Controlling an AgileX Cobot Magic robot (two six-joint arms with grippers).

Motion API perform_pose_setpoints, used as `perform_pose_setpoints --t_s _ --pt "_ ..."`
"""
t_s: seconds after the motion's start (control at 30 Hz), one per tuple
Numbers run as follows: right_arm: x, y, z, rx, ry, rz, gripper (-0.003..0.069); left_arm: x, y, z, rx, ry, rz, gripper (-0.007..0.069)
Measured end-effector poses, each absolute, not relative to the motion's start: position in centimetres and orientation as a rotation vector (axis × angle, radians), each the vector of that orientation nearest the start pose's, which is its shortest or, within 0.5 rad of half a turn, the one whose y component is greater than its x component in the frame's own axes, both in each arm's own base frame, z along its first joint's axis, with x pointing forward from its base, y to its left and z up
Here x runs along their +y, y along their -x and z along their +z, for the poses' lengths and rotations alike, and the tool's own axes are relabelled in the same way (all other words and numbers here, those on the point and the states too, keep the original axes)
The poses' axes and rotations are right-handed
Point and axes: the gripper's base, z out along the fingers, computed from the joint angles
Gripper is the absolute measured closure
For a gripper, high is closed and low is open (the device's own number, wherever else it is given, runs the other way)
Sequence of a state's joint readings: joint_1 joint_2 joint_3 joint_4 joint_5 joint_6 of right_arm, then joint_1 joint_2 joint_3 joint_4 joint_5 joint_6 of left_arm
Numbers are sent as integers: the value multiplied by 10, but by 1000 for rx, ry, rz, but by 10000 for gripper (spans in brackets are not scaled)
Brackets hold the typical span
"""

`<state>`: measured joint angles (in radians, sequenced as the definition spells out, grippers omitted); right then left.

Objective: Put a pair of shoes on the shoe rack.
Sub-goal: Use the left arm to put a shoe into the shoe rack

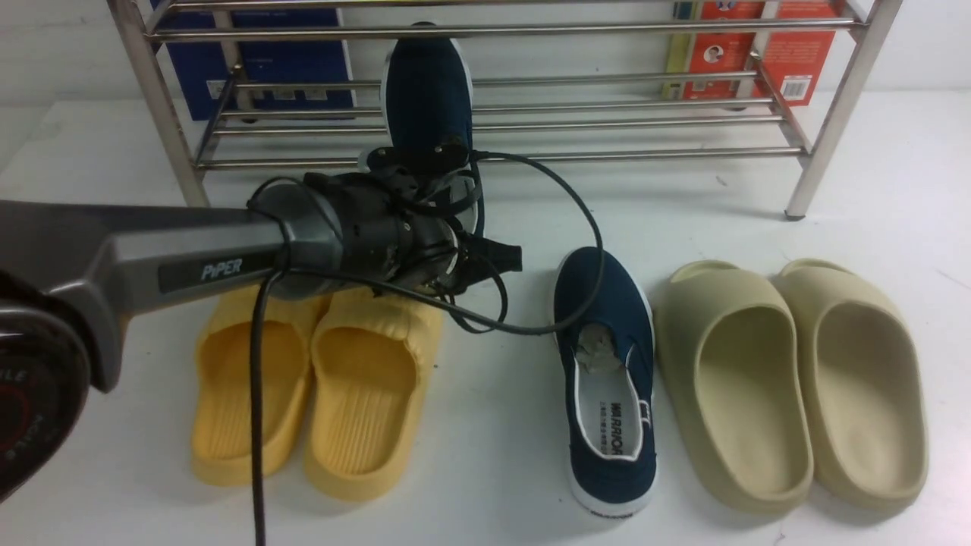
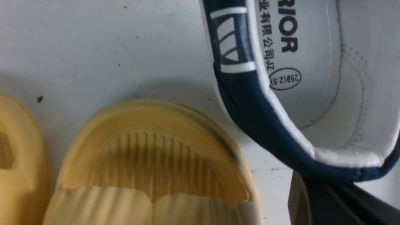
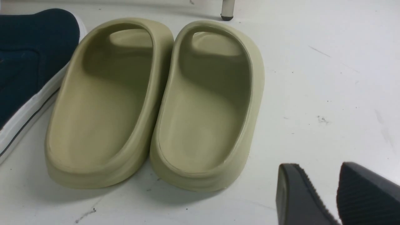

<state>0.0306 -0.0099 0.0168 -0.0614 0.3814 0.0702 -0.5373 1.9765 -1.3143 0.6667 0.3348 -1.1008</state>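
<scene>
**Ana:** What is the left pincer doing?

**Ben:** The left pincer (image 1: 470, 246) is pressed together on the heel rim of one navy canvas slip-on, the held sneaker (image 1: 428, 91). The shoe hangs clear of the table (image 1: 501, 470), with its heel at the pincer and its toe pointing up and forward from it.

**Ana:** And around the pincer?

**Ben:** Directly beneath it lie the yellow ribbed slides (image 1: 364, 379). Just ahead of it stands the shoe rack (image 1: 607, 30), made of shiny steel tubes. The toe overlaps those tubes, but I cannot tell whether it touches them. To the pincer's right, flat on the table, sits the second sneaker (image 1: 607, 303). The beige foam slides (image 1: 789, 379) are farther right again.

**Ana:** How should this step go?

**Ben:** My judgement is to level the sole and carry it forward over the front tube. Rest it across at least two tubes, and only then loosen the grip. Leave room alongside for its mate. Mind the black cable (image 1: 602, 265) looping toward the second sneaker.

**Ana:** Do the views differ?

**Ben:** Yes. Only the left wrist view shows the grip itself: a dark finger (image 2: 331, 200) at the heel collar, below the printed white insole. Only the front view shows the rack's shelf tubes. Only the right wrist view shows the right pincer (image 3: 322, 175), which is spread, empty and near the beige foam slides.
</scene>
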Motion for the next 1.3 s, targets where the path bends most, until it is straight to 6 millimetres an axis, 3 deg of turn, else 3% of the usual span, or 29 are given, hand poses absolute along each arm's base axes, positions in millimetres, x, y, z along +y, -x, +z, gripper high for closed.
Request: perform_pose_setpoints --t_s 0.43,0.67,0.87,0.97,1.13,1.3 --pt "0 -52 174 1871 1 9 419 -204 -378 184 2404 20 -226 638" --pt "0 -52 174 1871 1 9 419 -205 -379 212 2332 -5 -232 638" --pt "0 -52 174 1871 1 9 419 -213 -394 243 2180 -134 -208 638" --pt "0 -52 174 1871 1 9 419 -211 -398 252 2150 -117 -170 638" --pt "0 -52 174 1871 1 9 419 -211 -407 256 2092 -123 -119 638" --pt "0 -52 174 1871 1 9 419 -212 -414 247 2068 -124 -75 638"
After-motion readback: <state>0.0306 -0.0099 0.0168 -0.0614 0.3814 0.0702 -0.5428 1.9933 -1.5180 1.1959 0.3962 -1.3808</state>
